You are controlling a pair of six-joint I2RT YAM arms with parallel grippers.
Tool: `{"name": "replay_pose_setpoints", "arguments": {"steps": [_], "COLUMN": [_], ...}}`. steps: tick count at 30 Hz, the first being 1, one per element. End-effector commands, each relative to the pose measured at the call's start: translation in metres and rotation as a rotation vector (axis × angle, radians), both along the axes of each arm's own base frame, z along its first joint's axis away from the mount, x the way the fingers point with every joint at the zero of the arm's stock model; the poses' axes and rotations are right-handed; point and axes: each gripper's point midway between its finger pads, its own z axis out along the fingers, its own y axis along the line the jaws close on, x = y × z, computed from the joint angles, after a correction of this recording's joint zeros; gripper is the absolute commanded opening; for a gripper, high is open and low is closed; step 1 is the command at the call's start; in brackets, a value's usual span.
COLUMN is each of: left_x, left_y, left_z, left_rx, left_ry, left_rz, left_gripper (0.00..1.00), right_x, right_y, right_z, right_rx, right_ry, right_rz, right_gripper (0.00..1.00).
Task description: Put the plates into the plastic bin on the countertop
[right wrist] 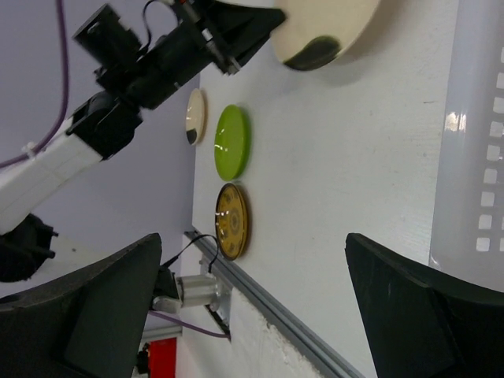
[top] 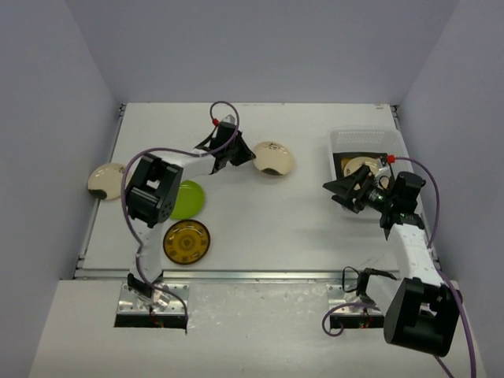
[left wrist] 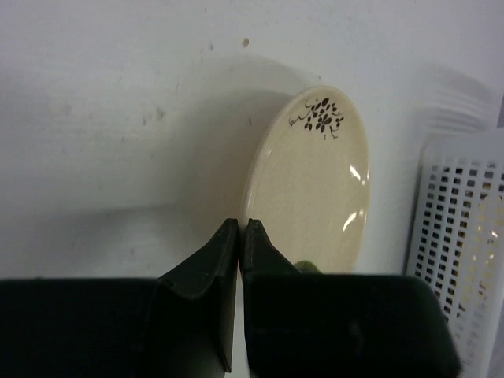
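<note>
Top external: high behind the arm bases (top: 153,303), looking down on the whole bench (top: 276,220). Left wrist: close and low, plastic bin (left wrist: 461,236) at right, cream plate (left wrist: 315,189) left of it. Right wrist: rolled sideways beside the bin, facing away toward the left arm (right wrist: 150,63). All three share plate and bin.

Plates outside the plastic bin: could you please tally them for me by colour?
Cream plates: 2
Lime green plate: 1
Amber plate: 1
Total: 4
</note>
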Motion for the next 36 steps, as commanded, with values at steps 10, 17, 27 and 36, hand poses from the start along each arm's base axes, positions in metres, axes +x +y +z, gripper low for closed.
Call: {"name": "replay_pose_setpoints", "arguments": {"steps": [10, 17, 27, 36], "left_x": [-0.127, -0.168, -0.175, -0.175], "left_y": [-0.023, -0.051, -0.049, -0.035], "left_z": [0.135, 0.145, 0.163, 0.161], "left_rx": [-0.098, -0.164, -0.181, -0.111], "left_ry": [-0.244, -0.244, -0.282, -0.287], "left_rz": [-0.233, -0.346, -0.347, -0.312], "left_gripper": [0.0, 0.0, 0.0, 0.0], "right_x": [0.051, 0.055, 0.044, 0.051], "right_y": [0.035, 0.048, 0.049, 0.027], "right_z": [0.024, 0.009, -0.002, 0.011], "right_rx": [-0.12, -0.142, -0.229, -0.402], "right_ry": [-0.09, -0.052, -0.027, -0.076], "right_rz": [0.119, 0.151, 0.156, 0.086], "right_gripper": [0.95, 0.55, 0.53, 0.82]}}
